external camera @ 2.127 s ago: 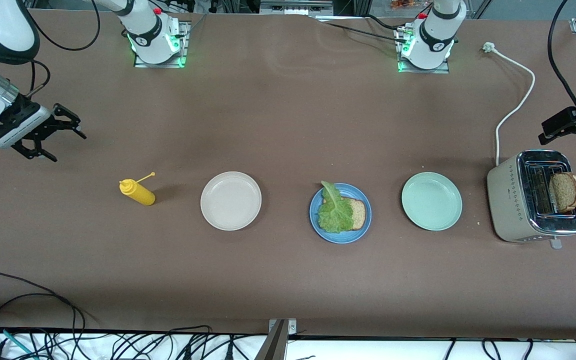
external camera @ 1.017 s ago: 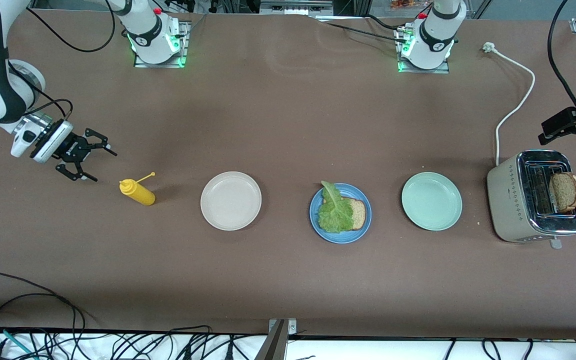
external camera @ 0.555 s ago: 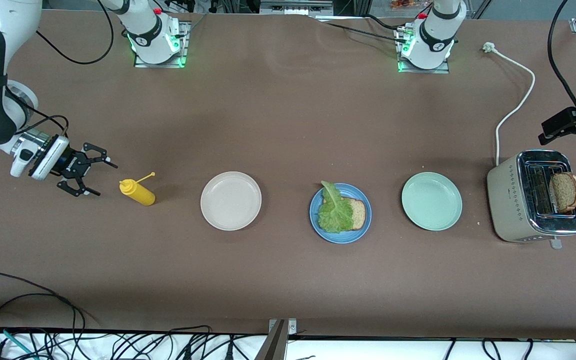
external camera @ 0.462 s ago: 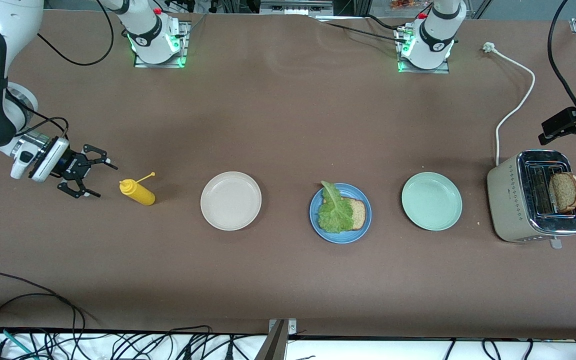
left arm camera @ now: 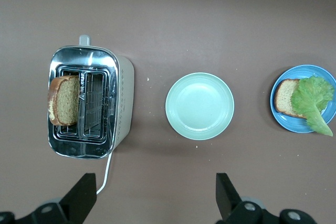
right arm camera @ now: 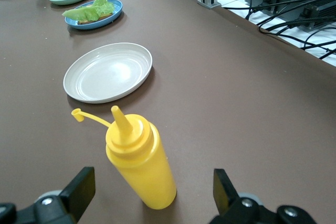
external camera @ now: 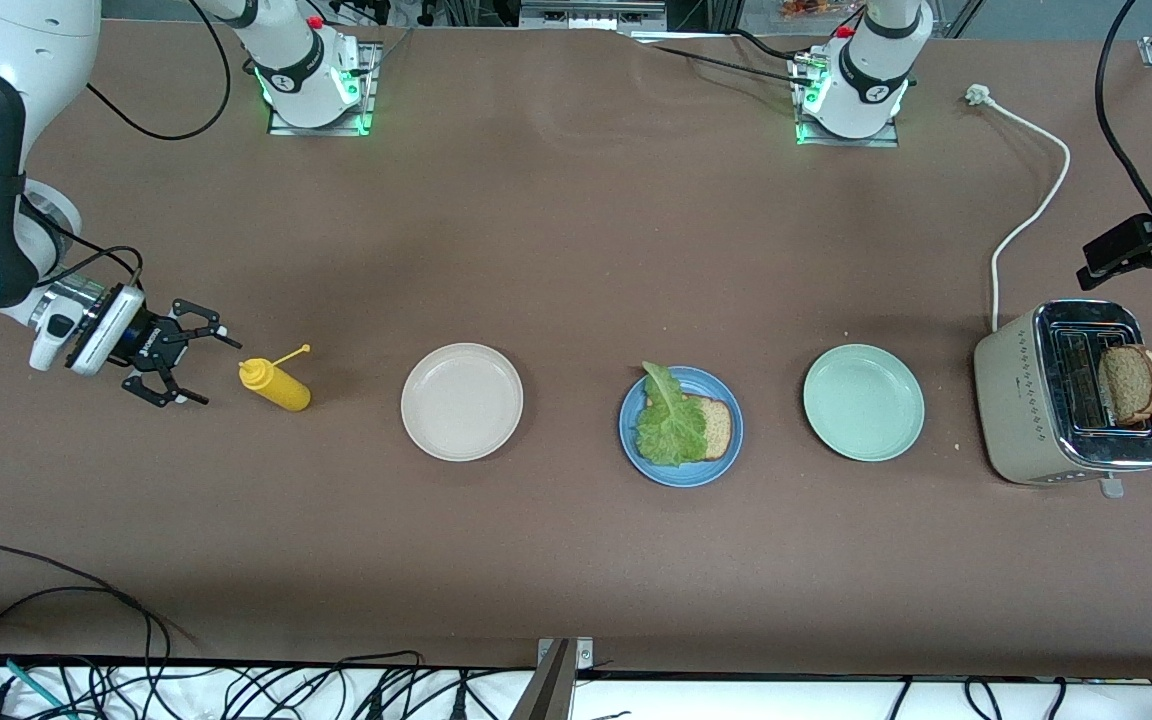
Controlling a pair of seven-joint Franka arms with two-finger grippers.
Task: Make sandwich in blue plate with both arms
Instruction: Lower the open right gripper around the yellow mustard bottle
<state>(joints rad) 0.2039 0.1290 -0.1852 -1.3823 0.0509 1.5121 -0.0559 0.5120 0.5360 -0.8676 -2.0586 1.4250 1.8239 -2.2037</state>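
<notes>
- Since the earlier frames, the right pincer (external camera: 194, 365) has dropped low toward the yellow squeeze bottle (external camera: 276, 386), jaws spread wide and empty, the bottle just ahead of them.
- Step in hand, as I judge it: fetching sauce. Next comes easing around the upright bottle, its nozzle tilted toward that pincer, then closing.
- Mid-bench, the blue plate (external camera: 726, 452) carries one bread slice (external camera: 716, 427) under lettuce (external camera: 668, 425), whose long axis runs near-to-far.
- Left pincer (left arm camera: 152, 198) waits, wide open and empty, above the toaster (external camera: 1031, 410), where a second slice (external camera: 1128, 383) stands.
</notes>
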